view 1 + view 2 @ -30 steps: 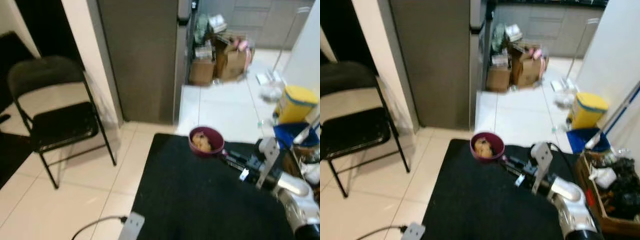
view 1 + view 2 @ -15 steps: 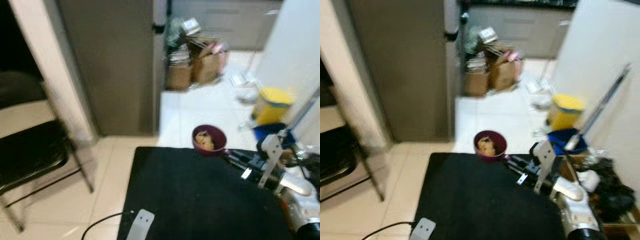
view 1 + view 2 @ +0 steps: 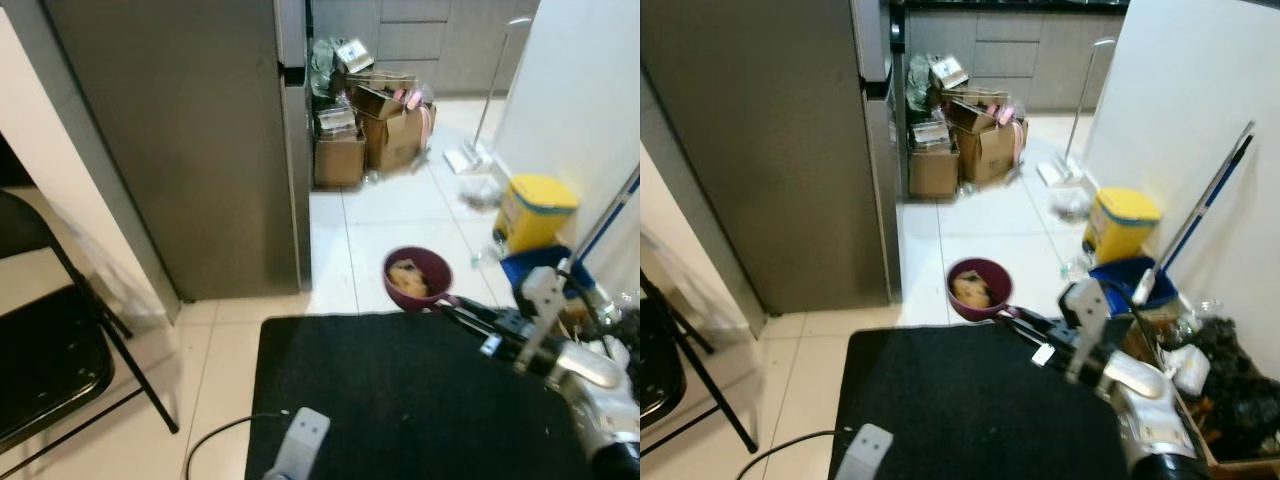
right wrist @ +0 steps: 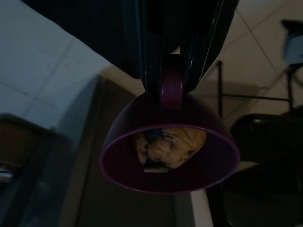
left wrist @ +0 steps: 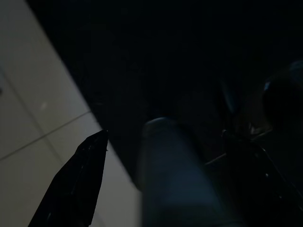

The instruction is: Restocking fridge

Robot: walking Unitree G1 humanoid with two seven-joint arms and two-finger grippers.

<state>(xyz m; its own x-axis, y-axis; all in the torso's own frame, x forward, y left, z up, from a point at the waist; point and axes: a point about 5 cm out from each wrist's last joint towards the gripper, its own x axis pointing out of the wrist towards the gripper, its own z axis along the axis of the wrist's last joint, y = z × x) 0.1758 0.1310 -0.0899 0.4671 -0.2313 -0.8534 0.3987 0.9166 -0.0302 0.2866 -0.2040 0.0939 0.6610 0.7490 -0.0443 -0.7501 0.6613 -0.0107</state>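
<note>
Right hand [image 3: 1015, 317] grasping the purple bowl [image 3: 978, 289] by its handle.
Bowl at frame centre, holding food; no legible writing.

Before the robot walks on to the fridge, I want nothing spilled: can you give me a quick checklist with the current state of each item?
1. Right gripper shut on the purple bowl by its handle: ok.
2. Food sitting inside the bowl: ok.
3. Bowl level: cannot tell; it looks roughly upright from the head views.
4. Fridge door open for loading: not ok, it appears closed.
5. Floor path to the fridge: ok on the tiles ahead; cardboard boxes sit further back beside it.
6. Left gripper free for the door: ok.
</note>
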